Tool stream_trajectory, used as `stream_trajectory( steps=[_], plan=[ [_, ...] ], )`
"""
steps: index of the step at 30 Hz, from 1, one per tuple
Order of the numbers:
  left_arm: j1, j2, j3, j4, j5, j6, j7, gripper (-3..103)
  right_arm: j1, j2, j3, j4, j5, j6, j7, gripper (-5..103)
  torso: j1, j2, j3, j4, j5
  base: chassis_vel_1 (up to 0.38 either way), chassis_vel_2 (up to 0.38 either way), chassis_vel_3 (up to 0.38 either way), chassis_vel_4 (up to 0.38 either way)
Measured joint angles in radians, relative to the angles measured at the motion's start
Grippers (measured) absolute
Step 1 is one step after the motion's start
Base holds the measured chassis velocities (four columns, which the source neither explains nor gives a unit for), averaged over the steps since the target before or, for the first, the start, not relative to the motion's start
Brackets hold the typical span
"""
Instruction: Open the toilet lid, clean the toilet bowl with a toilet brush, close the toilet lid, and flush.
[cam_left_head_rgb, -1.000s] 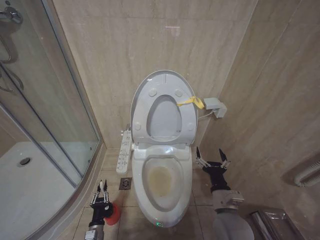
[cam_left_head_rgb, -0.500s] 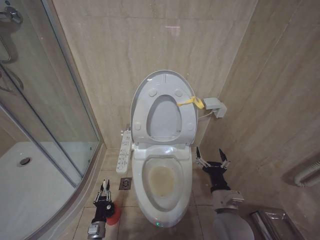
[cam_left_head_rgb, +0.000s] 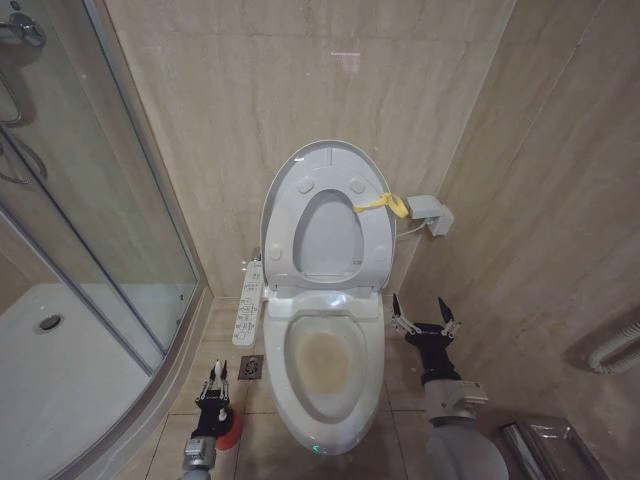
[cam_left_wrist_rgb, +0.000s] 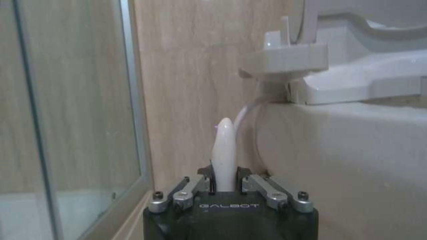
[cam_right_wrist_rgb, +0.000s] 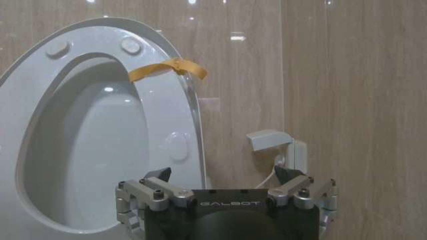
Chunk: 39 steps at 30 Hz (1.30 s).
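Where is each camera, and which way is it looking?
Head view: high on the robot, looking down at the toilet bowl; left gripper and open right gripper show.
Left wrist view: low beside the toilet, facing the wall; its gripper is shut on the toilet brush.
Right wrist view: facing the raised toilet lid; its gripper is open.
Head and right wrist views share the yellow ribbon.
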Motion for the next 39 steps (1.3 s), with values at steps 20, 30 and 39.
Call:
stream_trajectory(
  steps=[20,30,39],
  plan=[
    [-0.019,-0.012,0.01,0.069,0.068,0.001,-0.009,20,0.0,0.0,0.0,0.0,0.0,0.0,0.0,100,0.0,0.0,0.0,0.0,0.0001,0.0,0.0,0.0,0.0],
    [0.072,-0.012,-0.019,-0.032,0.095,0.005,-0.013,74,0.0,0.0,0.0,0.0,0.0,0.0,0.0,100,0.0,0.0,0.0,0.0001,-0.0002,0.0,0.0,0.0,0.0],
    [0.216,-0.012,-0.078,-0.323,0.148,0.022,-0.035,98,0.0,0.0,0.0,0.0,0.0,0.0,0.0,100,0.0,0.0,0.0,0.0,-0.0001,0.0,0.0,0.0,0.0]
  ],
)
